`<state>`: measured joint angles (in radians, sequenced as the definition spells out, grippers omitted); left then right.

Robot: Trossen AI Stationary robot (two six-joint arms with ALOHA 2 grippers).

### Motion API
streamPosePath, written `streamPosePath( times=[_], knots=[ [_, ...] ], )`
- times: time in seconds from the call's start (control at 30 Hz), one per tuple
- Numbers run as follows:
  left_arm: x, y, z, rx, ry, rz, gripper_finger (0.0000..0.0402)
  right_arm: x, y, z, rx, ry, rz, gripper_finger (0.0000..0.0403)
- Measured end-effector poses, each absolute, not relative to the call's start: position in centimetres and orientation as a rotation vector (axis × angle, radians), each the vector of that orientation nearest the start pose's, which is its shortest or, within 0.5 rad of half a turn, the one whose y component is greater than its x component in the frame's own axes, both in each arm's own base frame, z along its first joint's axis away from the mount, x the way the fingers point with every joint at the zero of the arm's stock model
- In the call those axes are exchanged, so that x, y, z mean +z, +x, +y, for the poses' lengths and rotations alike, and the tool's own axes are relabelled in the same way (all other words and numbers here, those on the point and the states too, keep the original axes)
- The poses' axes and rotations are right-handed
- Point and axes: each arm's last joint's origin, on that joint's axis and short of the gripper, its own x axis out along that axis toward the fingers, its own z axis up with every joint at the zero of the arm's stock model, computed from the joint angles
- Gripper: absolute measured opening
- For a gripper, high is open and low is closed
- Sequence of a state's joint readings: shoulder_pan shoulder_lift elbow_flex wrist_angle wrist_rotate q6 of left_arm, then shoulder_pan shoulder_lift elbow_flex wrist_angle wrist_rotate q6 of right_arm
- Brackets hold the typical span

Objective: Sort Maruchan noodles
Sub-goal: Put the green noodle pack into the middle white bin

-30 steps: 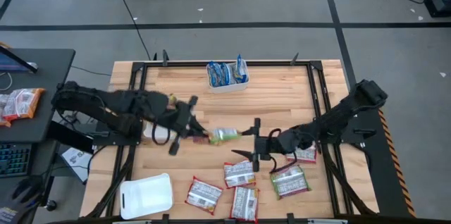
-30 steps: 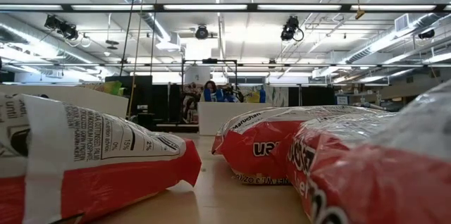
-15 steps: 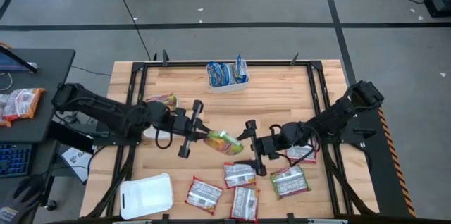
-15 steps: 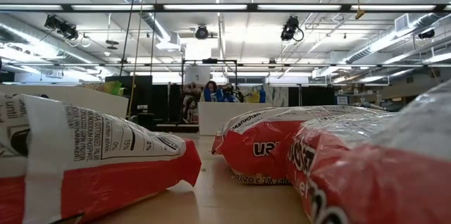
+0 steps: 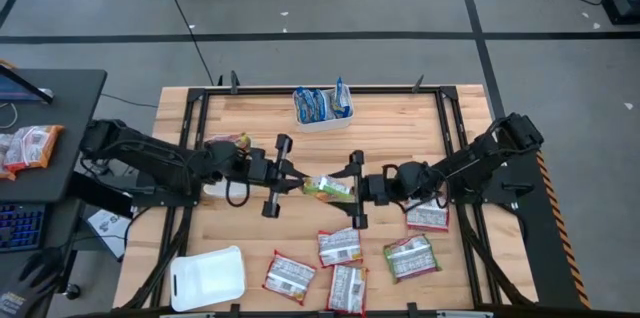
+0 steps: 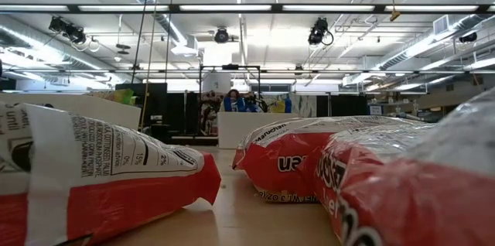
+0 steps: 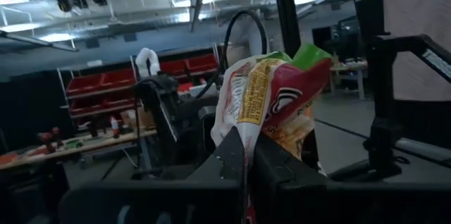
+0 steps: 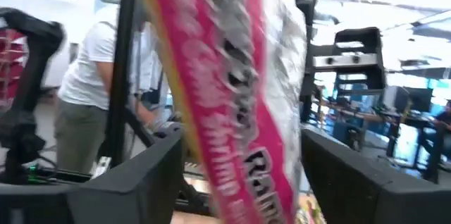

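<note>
A green-yellow and pink Maruchan noodles packet (image 5: 328, 188) hangs in the air over the table's middle, with my left gripper (image 5: 298, 184) shut on its left end. My right gripper (image 5: 354, 191) is open, and its two fingers stand on either side of the packet's right end (image 8: 232, 97) without plainly touching it. Several red-white packets (image 5: 341, 246) and a green packet (image 5: 411, 256) lie flat on the table in front. In the low view, red-white packets (image 6: 116, 176) fill the foreground. My left gripper pinches the packet's crimped end (image 7: 243, 155) between its two shut fingers. The fingers come about level from the table's left. The packet (image 7: 271, 101) sticks out beyond the fingertips toward the right arm, lifted clear of the table.
A white tray (image 5: 322, 121) with blue packets stands at the far middle. Another white tray (image 5: 207, 278) lies at the near left corner. A third tray (image 5: 212, 188) sits under the left arm, with a packet (image 5: 228, 143) beside it. A person stands beyond the table (image 8: 91, 90).
My left gripper has tipped up toward level, so the packet now points across to the right arm. My right gripper has risen and rolled, and its fingers now straddle the packet's free end.
</note>
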<state>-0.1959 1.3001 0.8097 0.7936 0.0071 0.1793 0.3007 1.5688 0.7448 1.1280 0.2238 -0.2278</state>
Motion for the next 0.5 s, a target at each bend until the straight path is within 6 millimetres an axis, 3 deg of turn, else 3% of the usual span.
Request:
streamPosePath(
  times=[0.23, 0.37, 0.5],
  knots=[
    [31.3, 29.3, -5.7, -0.146, 0.100, -0.315, 0.0012, 25.3, 31.1, 8.2, -0.027, -0.138, -0.247, 0.0159],
    [31.2, 28.9, -5.7, -0.115, 0.076, -0.236, 0.0041, 25.6, 30.6, 7.9, -0.084, -0.141, -0.104, 0.0157],
    [32.0, 28.3, -5.5, -0.002, 0.115, -0.030, 0.0094, 26.8, 29.5, 7.4, -0.137, -0.169, 0.136, 0.0157]
  ],
)
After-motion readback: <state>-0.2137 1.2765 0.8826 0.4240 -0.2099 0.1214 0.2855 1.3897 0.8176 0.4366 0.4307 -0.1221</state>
